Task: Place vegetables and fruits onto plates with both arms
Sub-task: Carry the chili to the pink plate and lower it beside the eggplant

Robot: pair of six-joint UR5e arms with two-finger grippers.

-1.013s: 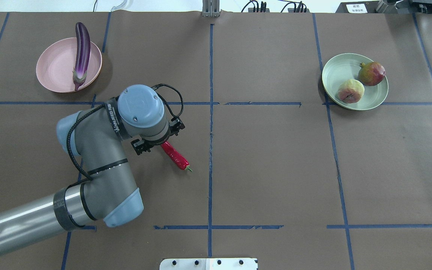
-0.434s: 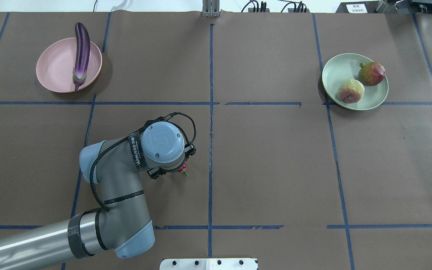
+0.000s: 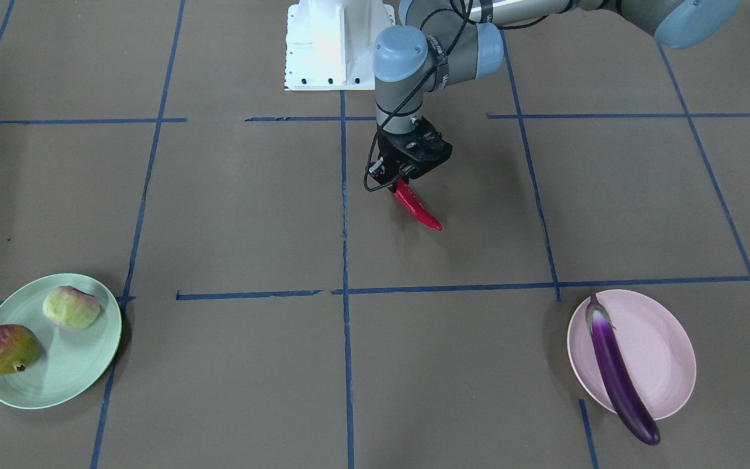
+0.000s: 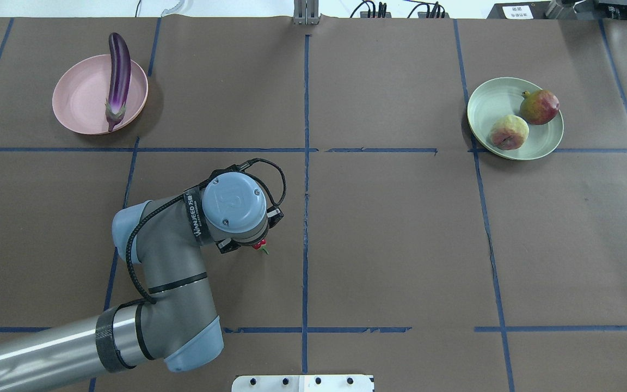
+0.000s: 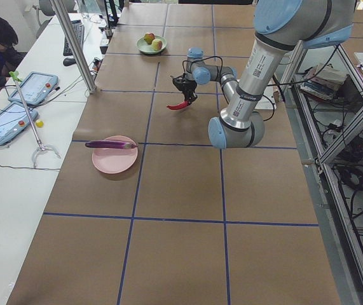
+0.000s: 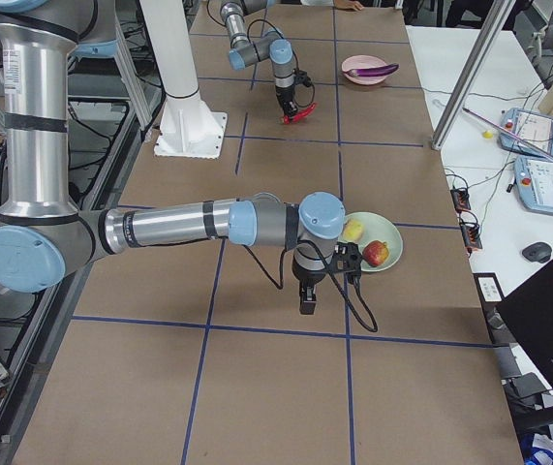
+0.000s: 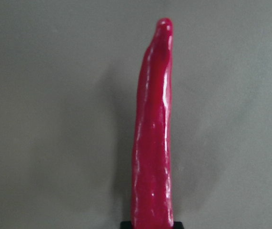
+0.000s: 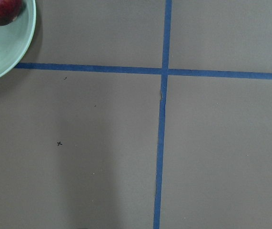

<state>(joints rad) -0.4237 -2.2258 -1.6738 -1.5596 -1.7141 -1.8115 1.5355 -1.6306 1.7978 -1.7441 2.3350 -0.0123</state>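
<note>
Strap (image 4: pixel 194 218) reads WANJEED | left jaws clamp chili (image 3: pixel 417 205) | right jaws: open, empty

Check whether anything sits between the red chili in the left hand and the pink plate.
Nothing visible does. The left hand holds the red chili by one end, and only bare brown table lies between it and the pink plate. The eggplant already lies across that plate, overhanging the rim, with open plate surface beside it.

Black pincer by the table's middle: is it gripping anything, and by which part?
Yes, the left pincer holds the red chili pepper by its stem end; the pointed tip sticks out free.
</note>
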